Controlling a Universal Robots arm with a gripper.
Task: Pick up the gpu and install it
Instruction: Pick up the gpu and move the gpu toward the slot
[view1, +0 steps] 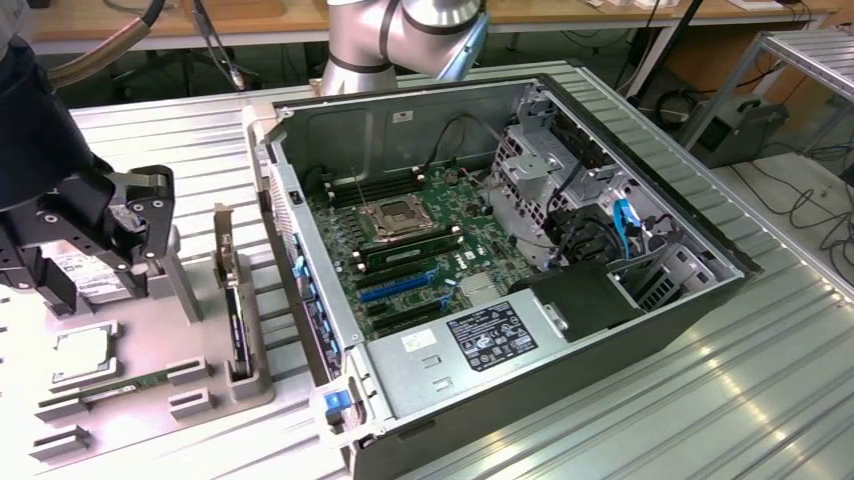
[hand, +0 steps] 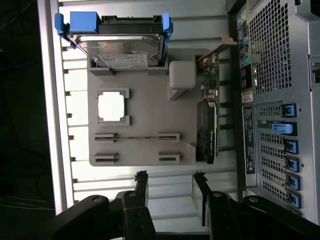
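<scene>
Your gripper (hand: 170, 186) is released: the two black fingers (hand: 141, 187) stand wide apart with nothing between them. In the exterior view it hangs above the grey holder tray (hand: 150, 90), towards the hard-drive end and clear of every part.

The gpu (hand: 209, 131) is in that tray. It stands on its long edge in a slot along the tray's side nearest the computer case (view1: 667, 320). It is a thin dark card with a black cooler, green board showing at one end and a silver bracket there.

The tray is matte grey with raised blocky holders, and it also carries:
- a silver hard drive (hand: 122, 47) with a white label, clipped in a blue plastic caddy (hand: 84, 22), at one end of the tray;
- a square, shiny processor chip (hand: 111, 106), framed by corner blocks near the tray's middle;
- a narrow memory stick (hand: 135, 136), lying between two slotted blocks just beside the chip.

The case lies open beside the tray on the ribbed metal table (view1: 747, 400). Inside it are a green motherboard (view1: 427, 250) with a metal processor socket (view1: 400, 218) and a grey power supply (view1: 467, 345) with a black label.
</scene>
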